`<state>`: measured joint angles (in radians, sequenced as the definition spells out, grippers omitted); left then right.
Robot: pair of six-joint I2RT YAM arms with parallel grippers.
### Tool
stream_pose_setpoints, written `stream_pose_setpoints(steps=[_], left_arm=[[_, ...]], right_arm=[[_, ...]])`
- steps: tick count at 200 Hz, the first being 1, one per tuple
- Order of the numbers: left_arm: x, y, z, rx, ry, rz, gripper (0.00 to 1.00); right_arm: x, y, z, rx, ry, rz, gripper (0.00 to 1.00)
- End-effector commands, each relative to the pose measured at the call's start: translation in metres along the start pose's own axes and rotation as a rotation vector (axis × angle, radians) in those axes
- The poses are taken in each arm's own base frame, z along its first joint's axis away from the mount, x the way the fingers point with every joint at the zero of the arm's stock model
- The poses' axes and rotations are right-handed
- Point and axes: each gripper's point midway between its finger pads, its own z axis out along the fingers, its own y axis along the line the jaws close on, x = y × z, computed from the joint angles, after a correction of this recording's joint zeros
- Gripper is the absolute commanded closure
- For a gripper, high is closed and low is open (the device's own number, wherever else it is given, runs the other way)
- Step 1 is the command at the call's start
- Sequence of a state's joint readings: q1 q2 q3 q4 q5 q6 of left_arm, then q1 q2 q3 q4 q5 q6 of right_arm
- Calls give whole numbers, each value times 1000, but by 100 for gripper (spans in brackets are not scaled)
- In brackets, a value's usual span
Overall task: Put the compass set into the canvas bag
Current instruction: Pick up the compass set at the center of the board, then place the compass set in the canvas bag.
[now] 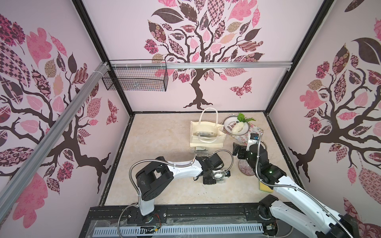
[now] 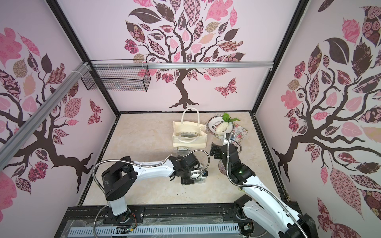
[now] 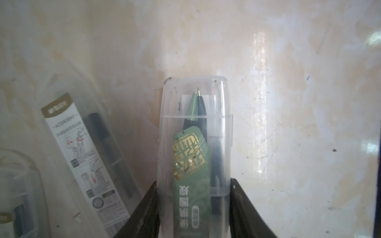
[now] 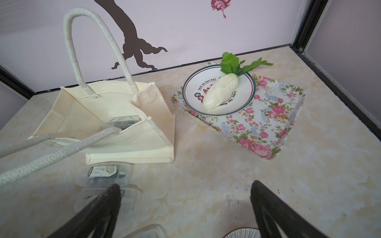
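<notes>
Right now the left claw [image 3: 193,182] is pinching the compass set [image 3: 193,131]: one black finger [image 3: 144,210] pressed on each long side of the clear case, w/ a green card and the compass legs visible inside. The case sits low over the tabletop [image 1: 156,144], approx mid-front, apart from the canvas bag [image 1: 206,142]. Can't tell if it's lifted or resting. In both top views the arm and wrist cam cover most of it.

The right claw [image 4: 185,188] is spread wide w/ nothing b/w its fingers. It hovers over bare tabletop near the bag's front corner on the tray side, facing the bag.

The bag stands upright near the back wall, mouth open, far handle [image 4: 75,53] up, near handle [image 4: 61,151] flopped forward. One clear case [image 4: 121,121] already lies inside. Two spare cases [image 4: 105,175] lie on the tabletop just in front of the bag, side by side. The left wrist view shows two such cases beside the held set.

Just beside the bag is a floral tray [image 4: 278,123] w/ a plate [image 4: 243,99] on it, and a white radish [image 4: 220,90] on the plate.
</notes>
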<state>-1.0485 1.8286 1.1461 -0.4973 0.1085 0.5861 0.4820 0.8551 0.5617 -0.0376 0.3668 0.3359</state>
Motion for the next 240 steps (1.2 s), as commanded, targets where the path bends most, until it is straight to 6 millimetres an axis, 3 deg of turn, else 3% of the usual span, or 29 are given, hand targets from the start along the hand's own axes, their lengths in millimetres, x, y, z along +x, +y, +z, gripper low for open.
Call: stream_pose_setpoints(steps=[1, 39, 139, 197, 240], left_arm=[[-17, 16, -31, -87, -74, -1, 58], [-23, 37, -78, -185, -148, -36, 58], [7, 138, -213, -539, -112, -24, 58], [19, 158, -262, -607, -204, -52, 58], [31, 169, -281, -643, -215, -60, 57]], right_arm=[[-4, -2, 0, 12, -15, 13, 0], [1, -3, 4, 22, 1, 9, 0], [5, -7, 7, 35, 4, 17, 0], [9, -3, 11, 23, 18, 16, 0], [11, 1, 15, 3, 25, 27, 0]])
